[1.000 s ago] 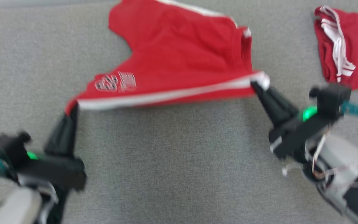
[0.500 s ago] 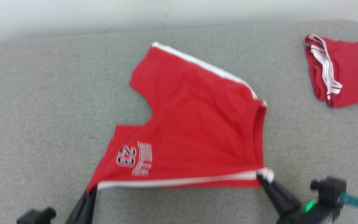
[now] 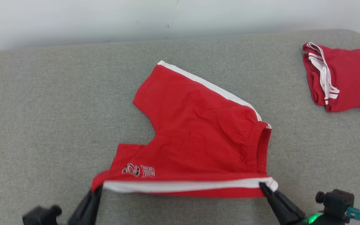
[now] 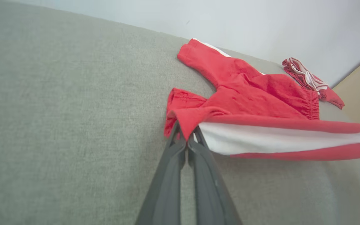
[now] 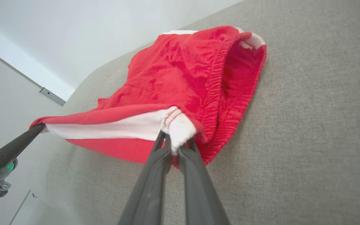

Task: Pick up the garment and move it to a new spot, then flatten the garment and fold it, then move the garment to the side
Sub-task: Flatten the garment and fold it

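The garment [image 3: 198,137] is a pair of red shorts with a white side stripe and a small print near one leg hem. It lies spread on the grey padded surface [image 3: 42,109], with its near striped edge lifted off the surface and stretched taut. My left gripper [image 3: 97,189] is shut on the leg-hem corner of that edge, seen close in the left wrist view [image 4: 184,131]. My right gripper [image 3: 262,186] is shut on the waistband corner [image 5: 173,140]. The elastic waistband [image 5: 217,81] gapes open beside it.
A second red garment with white stripes [image 3: 339,78] lies folded at the far right of the surface, also visible in the left wrist view [image 4: 311,81]. A pale wall [image 3: 73,18] runs behind the surface's back edge. Bare grey surface spreads to the left.
The head camera has tilted up, so the picture has shifted down. Both grippers keep their hold. The striped near edge has moved forward, a little lower, and curls over the printed leg.
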You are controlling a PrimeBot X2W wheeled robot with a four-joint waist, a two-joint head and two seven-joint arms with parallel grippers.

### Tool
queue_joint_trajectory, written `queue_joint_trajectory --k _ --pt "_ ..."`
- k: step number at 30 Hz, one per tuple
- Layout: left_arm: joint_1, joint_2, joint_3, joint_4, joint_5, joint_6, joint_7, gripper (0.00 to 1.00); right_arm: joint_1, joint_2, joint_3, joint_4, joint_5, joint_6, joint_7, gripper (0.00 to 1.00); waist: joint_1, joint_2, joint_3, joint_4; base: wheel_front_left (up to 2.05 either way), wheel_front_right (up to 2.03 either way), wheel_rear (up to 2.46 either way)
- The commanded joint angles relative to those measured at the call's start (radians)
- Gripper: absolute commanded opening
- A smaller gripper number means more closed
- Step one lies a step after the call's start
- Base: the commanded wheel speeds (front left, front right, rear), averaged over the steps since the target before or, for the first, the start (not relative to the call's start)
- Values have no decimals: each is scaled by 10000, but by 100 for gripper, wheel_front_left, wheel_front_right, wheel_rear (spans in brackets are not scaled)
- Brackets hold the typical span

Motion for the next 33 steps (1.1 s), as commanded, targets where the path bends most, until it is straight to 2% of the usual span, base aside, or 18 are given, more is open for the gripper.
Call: queue_joint_trajectory --k 1,6,11,16,20,26,33 --pt "-292 89 40 -57 78 -36 65 0 -49 92 -108 -61 -57 -32 2 0 1 1 61 -35 0 0 0" --pt "-2424 713 115 123 456 -530 817 0 -690 796 -800 -351 -313 -32 38 0 1 1 582 -409 0 0 0" --pt "-4560 1238 -53 571 585 -1012 1940 0 -1792 1383 -1028 -37 -639 -32 -99 0 1 1 1346 -1010 0 0 0" --pt "-6716 1375 -294 1520 367 -1335 2928 0 -3016 1947 -1239 787 -1003 -32 -373 0 1 1 2074 -1493 0 0 0" --pt "-8304 1479 -855 2550 553 -1475 3340 0 -3937 2395 -1286 1576 -1264 -32 -567 0 1 1 2579 -1849 0 0 0" --pt "-10314 1320 -1855 4134 568 -1495 3237 0 -5014 3020 -1278 2607 -1617 -32 -906 0 1 1 3131 -2202 0 0 0" --pt "-11690 1157 -3101 5810 248 -1500 2533 0 -5734 3524 -1100 3498 -2012 -32 -1278 0 1 1 3379 -2537 0 0 0"
